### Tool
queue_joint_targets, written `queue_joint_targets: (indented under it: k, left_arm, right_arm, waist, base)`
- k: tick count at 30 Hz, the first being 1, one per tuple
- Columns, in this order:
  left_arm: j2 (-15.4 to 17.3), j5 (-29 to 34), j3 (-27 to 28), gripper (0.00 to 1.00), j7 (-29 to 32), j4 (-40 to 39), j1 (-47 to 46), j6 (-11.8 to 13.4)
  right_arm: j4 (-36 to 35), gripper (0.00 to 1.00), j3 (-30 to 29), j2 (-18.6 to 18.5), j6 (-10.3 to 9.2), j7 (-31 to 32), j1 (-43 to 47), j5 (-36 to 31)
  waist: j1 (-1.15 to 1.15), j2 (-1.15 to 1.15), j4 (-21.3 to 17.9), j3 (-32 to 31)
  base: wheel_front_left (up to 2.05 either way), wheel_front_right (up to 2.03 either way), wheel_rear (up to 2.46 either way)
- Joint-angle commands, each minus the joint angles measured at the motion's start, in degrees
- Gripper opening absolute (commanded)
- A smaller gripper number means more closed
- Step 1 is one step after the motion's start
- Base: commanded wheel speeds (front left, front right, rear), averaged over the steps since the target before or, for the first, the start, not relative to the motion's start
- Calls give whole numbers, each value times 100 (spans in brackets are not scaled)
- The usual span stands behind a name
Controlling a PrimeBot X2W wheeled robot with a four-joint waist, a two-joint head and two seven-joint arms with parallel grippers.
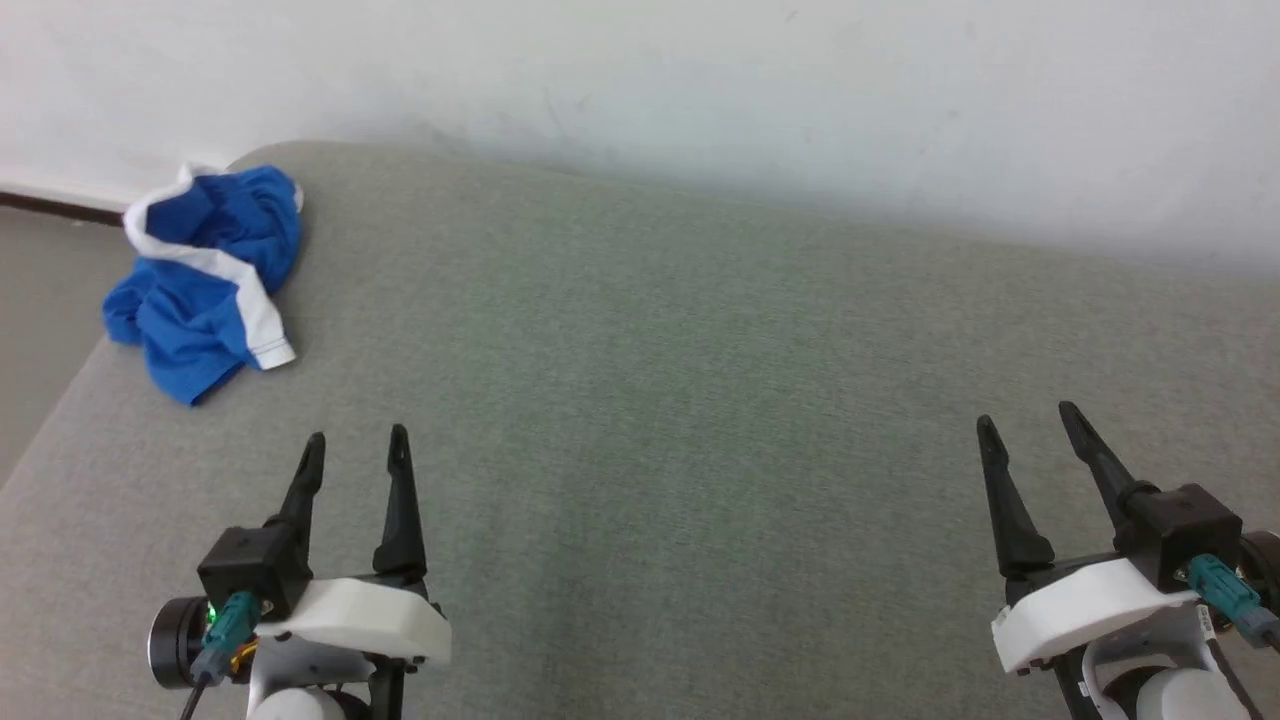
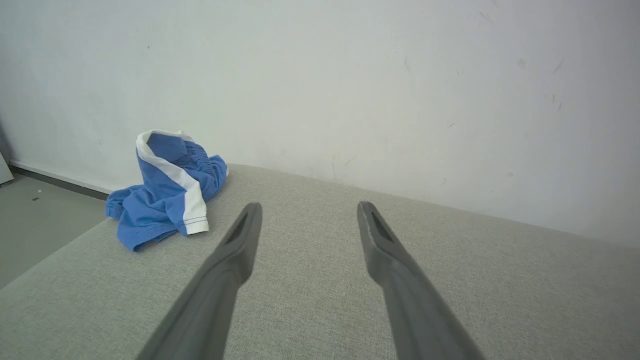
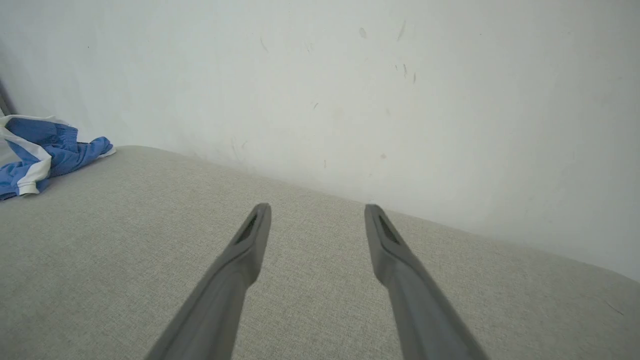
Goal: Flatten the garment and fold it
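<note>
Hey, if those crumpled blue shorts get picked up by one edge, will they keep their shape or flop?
Probably flop: the blue shorts lie in soft bunched folds, so they would likely hang and unfurl. They look thin, so likely light. Pushed, they may drag and bunch on the woven grey cushion rather than slide.

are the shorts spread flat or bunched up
Bunched up. The shorts sit in a crumpled heap at the far left corner of the grey cushion, with the white band twisted across the folds.
</note>
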Motion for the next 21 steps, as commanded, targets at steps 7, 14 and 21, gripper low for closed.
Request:
queue_joint_targets:
  k: [7,14,21]
  left_arm:
    - [-8,-145,51,100,-131,-12,-99,77]
    - [-8,-236,54,100,-215,0,-101,107]
    - [-9,-336,86,100,-299,-21,-111,160]
  right_arm:
    - [-103,100,41,12,-3,-69,26,-65]
    - [-158,100,74,13,-3,-102,26,-90]
    - [-246,100,131,14,-4,-123,12,-79]
  waist:
    - [0,0,484,71]
    - [0,0,827,114]
    - [0,0,1102,179]
  base:
    - [0,0,0]
    - [0,0,0]
    - [-1,-1,-1]
